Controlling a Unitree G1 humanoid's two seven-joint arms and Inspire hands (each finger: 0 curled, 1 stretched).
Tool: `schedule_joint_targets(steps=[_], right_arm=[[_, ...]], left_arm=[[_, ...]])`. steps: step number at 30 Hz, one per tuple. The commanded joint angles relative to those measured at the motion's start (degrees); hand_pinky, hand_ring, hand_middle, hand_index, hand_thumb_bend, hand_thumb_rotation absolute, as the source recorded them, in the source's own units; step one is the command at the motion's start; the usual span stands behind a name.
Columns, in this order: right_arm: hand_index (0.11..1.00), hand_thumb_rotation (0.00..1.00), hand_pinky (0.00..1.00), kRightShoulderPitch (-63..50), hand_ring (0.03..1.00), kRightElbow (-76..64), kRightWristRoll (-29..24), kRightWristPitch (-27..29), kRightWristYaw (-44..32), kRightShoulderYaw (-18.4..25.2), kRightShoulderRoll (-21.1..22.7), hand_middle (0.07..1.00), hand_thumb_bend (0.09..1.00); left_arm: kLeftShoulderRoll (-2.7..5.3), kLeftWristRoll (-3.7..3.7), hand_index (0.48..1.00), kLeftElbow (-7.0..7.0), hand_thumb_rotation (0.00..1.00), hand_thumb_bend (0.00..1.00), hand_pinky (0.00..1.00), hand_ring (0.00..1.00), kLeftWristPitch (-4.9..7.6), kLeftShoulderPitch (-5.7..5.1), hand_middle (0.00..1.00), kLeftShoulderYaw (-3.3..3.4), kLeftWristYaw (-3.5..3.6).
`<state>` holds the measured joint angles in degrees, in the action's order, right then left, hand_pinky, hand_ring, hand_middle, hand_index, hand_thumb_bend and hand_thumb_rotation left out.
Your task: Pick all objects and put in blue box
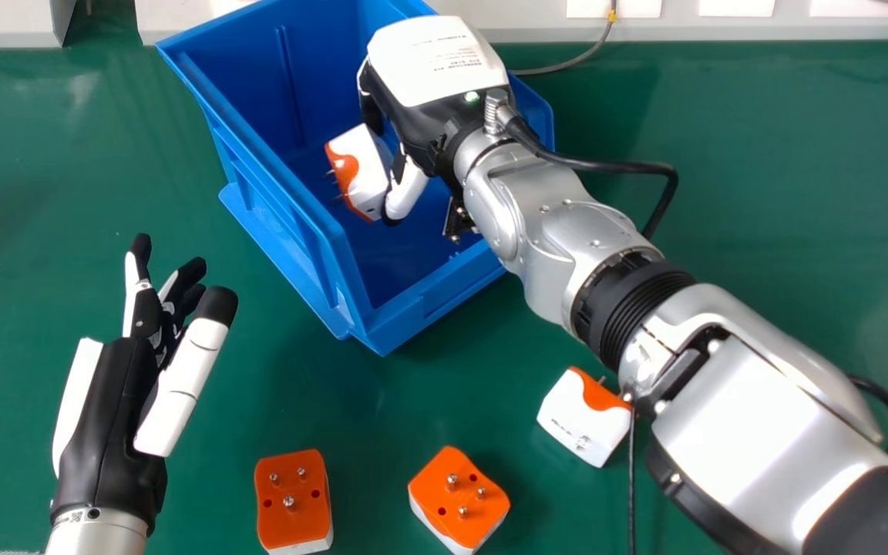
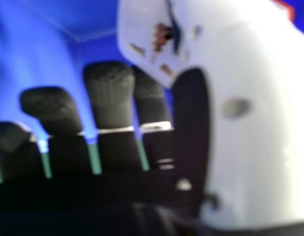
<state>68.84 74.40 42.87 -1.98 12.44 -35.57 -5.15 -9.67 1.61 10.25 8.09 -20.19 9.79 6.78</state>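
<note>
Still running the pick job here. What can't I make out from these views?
- Head view: part of the blue box's floor, behind the right hand and arm; whether anything lies there can't be told.
- Head view: the box's far end, cut off by the top edge.
- Head view: most prongs of the plug adapter beside the forearm, its prong face turned away.
- Right hand view: marks on the held plug adapter, too indistinct to read.
</note>
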Motion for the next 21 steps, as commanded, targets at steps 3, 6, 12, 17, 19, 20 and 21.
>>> schedule_joint_targets(steps=[3, 6, 12, 17, 19, 20, 21], right_arm=[[0.477, 0.15, 0.2, 0.39, 0.266, -1.38, -0.91, 1.01, 2.99, 1.21, 0.6, 0.336, 0.502], [0.482, 0.15, 0.26, 0.2, 0.326, -1.63, -0.51, 1.25, 3.73, 0.85, 0.84, 0.397, 0.501], [0.548, 0.23, 0.38, -0.02, 0.47, -1.99, 0.28, 1.63, 4.54, 0.04, 1.45, 0.556, 0.51], [0.724, 0.39, 0.51, -0.43, 0.649, -3.22, -0.94, 2.79, 5.06, 1.27, 2.09, 0.746, 0.532], [0.785, 0.42, 0.58, -0.59, 0.72, -3.9, -1.97, 3.37, 5.34, 2.41, 2.17, 0.81, 0.534], [0.811, 0.43, 0.61, -0.63, 0.755, -4.24, -2.3, 3.55, 5.44, 2.84, 2.19, 0.837, 0.532], [0.851, 0.44, 0.67, -0.67, 0.808, -4.48, -2.51, 3.63, 5.48, 3.04, 2.21, 0.879, 0.528]], left_arm=[[0.01, -0.55, 0.987, 0.43, 0.85, 0.79, 0.91, 0.94, 0.36, 0.78, 0.95, -0.27, -0.42], [-0.05, -0.42, 0.987, -0.22, 0.85, 0.79, 0.91, 0.94, 0.36, 1.33, 0.95, -0.24, -0.35], [-0.18, -0.5, 0.988, -1.45, 0.85, 0.79, 0.91, 0.94, 0.3, 2.59, 0.95, -0.27, -0.39], [-0.19, -0.09, 0.989, -1.9, 0.85, 0.78, 0.91, 0.94, -0.25, 3.41, 0.95, -0.16, -0.28], [-0.23, -0.07, 0.99, -2.22, 0.85, 0.78, 0.92, 0.95, -0.5, 3.93, 0.95, -0.17, -0.3], [-0.27, 0.03, 0.991, -2.42, 0.86, 0.78, 0.92, 0.95, -0.62, 4.22, 0.95, -0.12, -0.24], [-0.3, 0.11, 0.992, -2.56, 0.86, 0.78, 0.92, 0.95, -0.69, 4.39, 0.95, -0.08, -0.19]])
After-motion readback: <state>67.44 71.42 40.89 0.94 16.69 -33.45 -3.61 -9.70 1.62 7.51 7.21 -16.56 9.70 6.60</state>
